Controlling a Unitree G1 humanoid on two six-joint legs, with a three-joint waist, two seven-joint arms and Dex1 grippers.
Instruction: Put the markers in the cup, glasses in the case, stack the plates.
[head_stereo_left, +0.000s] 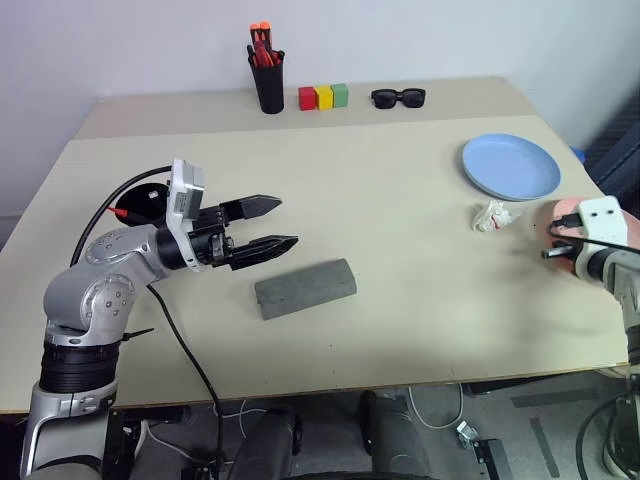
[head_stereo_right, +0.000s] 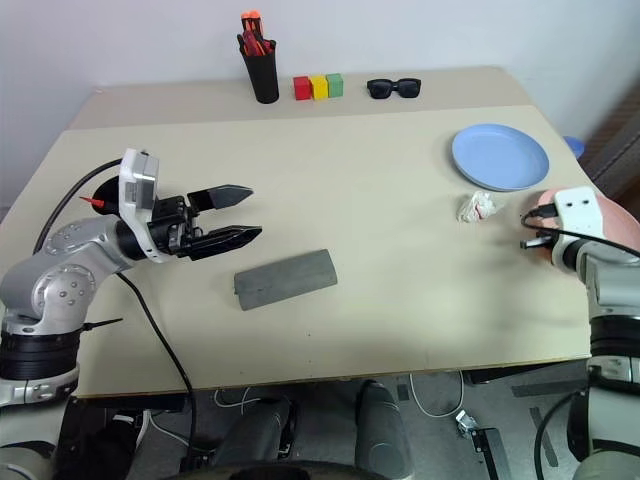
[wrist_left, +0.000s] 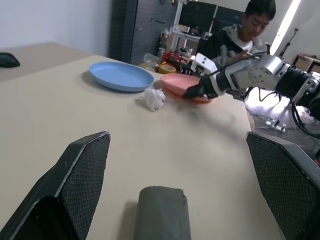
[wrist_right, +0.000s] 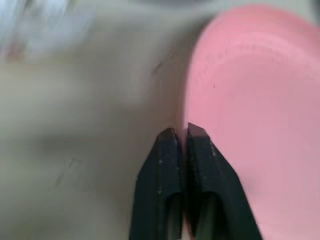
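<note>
The big beige table (head_stereo_left: 400, 300) holds a round light blue plastic plate (head_stereo_left: 511, 167) and, near it, a round pink plastic plate (wrist_right: 250, 125), not stacked yet. The grey hard glasses case (head_stereo_left: 305, 288) lies closed. The right gripper (wrist_right: 182, 136) is pinched on the pink plate's edge; the left gripper (head_stereo_left: 272, 225) hangs wide apart, holding nothing.

smooth pink plate (wrist_right: 250, 125), matt grey case (head_stereo_left: 305, 288)
</note>
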